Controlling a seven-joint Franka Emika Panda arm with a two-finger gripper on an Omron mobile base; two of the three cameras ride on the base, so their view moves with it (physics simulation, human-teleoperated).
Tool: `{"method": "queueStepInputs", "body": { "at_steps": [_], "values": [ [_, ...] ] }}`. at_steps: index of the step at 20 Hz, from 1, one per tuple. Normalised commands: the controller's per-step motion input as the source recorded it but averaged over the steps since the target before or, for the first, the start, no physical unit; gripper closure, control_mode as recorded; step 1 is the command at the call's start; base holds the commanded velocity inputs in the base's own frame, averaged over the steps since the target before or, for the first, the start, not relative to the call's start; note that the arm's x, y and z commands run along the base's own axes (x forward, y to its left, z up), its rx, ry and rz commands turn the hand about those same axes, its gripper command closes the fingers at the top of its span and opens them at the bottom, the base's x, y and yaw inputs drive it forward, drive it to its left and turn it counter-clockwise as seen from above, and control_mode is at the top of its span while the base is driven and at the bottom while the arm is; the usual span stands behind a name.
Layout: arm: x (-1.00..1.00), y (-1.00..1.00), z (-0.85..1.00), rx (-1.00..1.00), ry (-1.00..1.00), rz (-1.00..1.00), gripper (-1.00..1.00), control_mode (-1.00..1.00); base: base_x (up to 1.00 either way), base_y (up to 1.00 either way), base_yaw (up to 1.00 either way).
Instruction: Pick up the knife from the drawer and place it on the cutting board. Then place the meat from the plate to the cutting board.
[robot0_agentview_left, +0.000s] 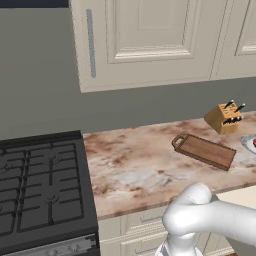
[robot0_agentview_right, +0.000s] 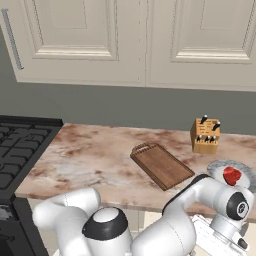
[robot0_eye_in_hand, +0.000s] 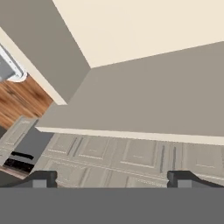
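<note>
Down low, the gripper (robot0_eye_in_hand: 112, 177) looks along the open drawer (robot0_eye_in_hand: 144, 39), whose pale beige floor and grey-shadowed inner walls take up most of the hand view; the two dark fingertips (robot0_eye_in_hand: 41, 178) stand wide apart near opposite sides of the picture, with nothing between them, so the jaws are open. Beyond the drawer's edge runs a row of panelled cabinet fronts, and at the far left a strip of wooden floor (robot0_eye_in_hand: 17, 98) shows. The knife cannot be made out anywhere in the drawer's visible part.

On the marbled counter (robot0_agentview_left: 135, 165) one dark brown cutting board (robot0_agentview_right: 162, 166) lies flat and bare, its loop handle toward the stove, with open counter all round it, widest on the stove side. Just behind its far end stands one tan knife block (robot0_agentview_right: 205, 135) holding several short black-handled knives. One grey-silver plate (robot0_agentview_right: 220, 167) sits near the board's right end, back from the counter's front edge, partly hidden by the white arm (robot0_agentview_right: 200, 200); in the left base view it is cut off by the picture's right edge. One red chunk of meat (robot0_agentview_right: 231, 175) rests on it.

A black gas stove (robot0_agentview_left: 40, 190) borders the counter on the left. Two cream wall cabinet doors (robot0_agentview_right: 75, 35) hang above in the right base view.
</note>
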Motion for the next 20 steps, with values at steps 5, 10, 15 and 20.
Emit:
{"method": "queueStepInputs", "body": {
  "at_steps": [5,10,15,20],
  "values": [
    [0.01,-0.07,0.00,-0.03,-0.01,-0.03,-1.00,-1.00,0.00,0.00,0.00],
    [0.04,0.03,0.00,0.00,-0.17,-0.03,-1.00,-1.00,0.00,0.00,0.00],
    [0.00,0.11,0.00,0.00,-0.34,-0.01,-1.00,-1.00,0.00,0.00,0.00],
    [0.05,0.15,0.00,0.00,-0.30,-0.04,-1.00,-1.00,0.00,0.00,0.00]
  ]
}}
